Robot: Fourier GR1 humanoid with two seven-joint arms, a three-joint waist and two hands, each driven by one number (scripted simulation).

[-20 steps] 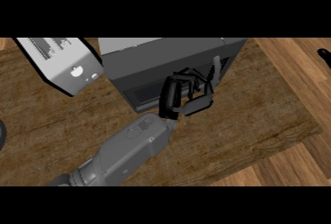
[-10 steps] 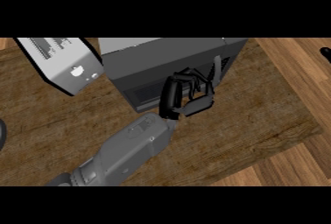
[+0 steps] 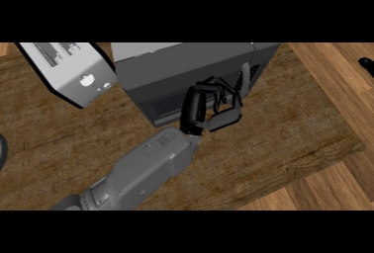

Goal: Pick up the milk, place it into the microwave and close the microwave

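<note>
Though I look for the milk, I cannot see it in this view; it may be hidden behind my left hand (image 3: 211,106) or already inside the microwave (image 3: 191,76). Over the last second almost nothing has moved: the fingers (image 3: 213,91) stay curled at the microwave's closed front, on what I cannot tell. The door (image 3: 70,69) is shut above the wooden surface (image 3: 277,138); closing is done.

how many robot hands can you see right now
2. One hand is at the middle, its fingers curled at the closed front of the microwave. Only a black bit of the other hand shows at the right edge.
</note>
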